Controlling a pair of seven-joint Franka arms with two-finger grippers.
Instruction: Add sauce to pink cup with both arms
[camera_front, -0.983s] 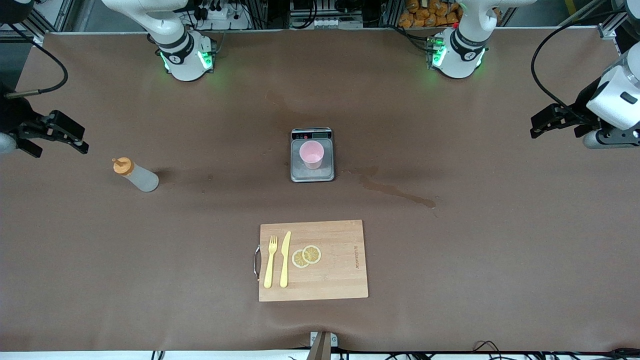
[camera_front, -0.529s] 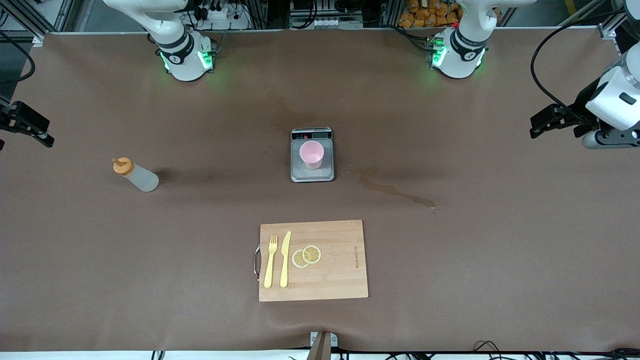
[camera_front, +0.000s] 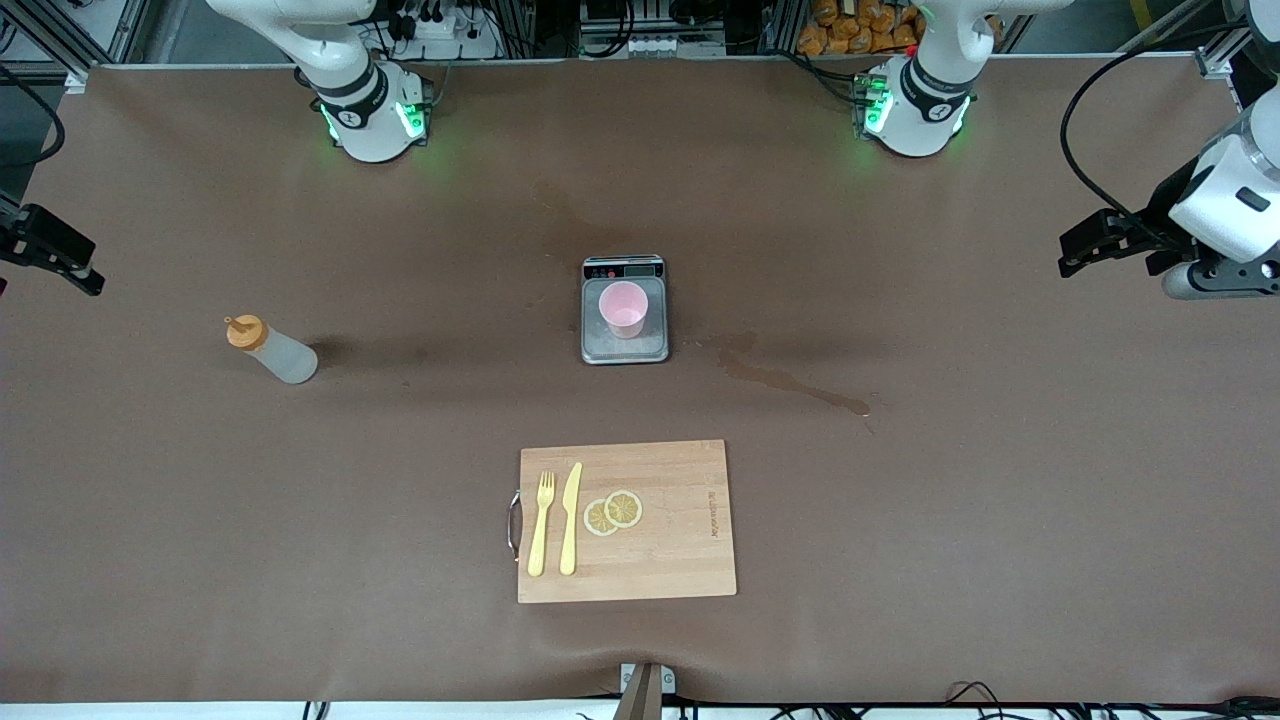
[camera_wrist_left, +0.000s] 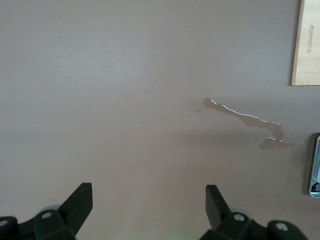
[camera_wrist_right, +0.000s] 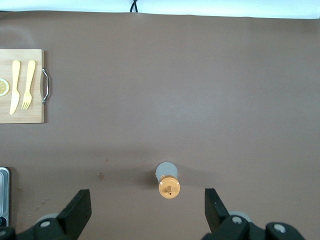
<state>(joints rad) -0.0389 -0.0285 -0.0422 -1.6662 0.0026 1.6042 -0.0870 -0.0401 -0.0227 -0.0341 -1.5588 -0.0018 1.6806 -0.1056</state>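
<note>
The sauce bottle (camera_front: 270, 350) stands upright on the table toward the right arm's end, whitish with an orange cap (camera_wrist_right: 169, 187). The pink cup (camera_front: 624, 308) sits on the grey scale (camera_front: 625, 350) mid-table. My right gripper (camera_wrist_right: 146, 202) hangs open high over the table at the right arm's end, with the bottle below and between its fingers, well apart from them. In the front view only part of that gripper (camera_front: 50, 250) shows at the edge. My left gripper (camera_front: 1090, 243) hovers open over the left arm's end, with bare table under its fingers (camera_wrist_left: 80, 197).
A wooden cutting board (camera_front: 690, 520) nearer the front camera carries a yellow fork (camera_front: 541, 522), a knife (camera_front: 570, 518) and two lemon slices (camera_front: 613, 512). A wet spill (camera_front: 790, 382) streaks the table beside the scale toward the left arm's end.
My right gripper has drawn back toward the table's edge at the right arm's end, then held almost still. The left gripper has barely shifted. Bottle and cup have not moved.
</note>
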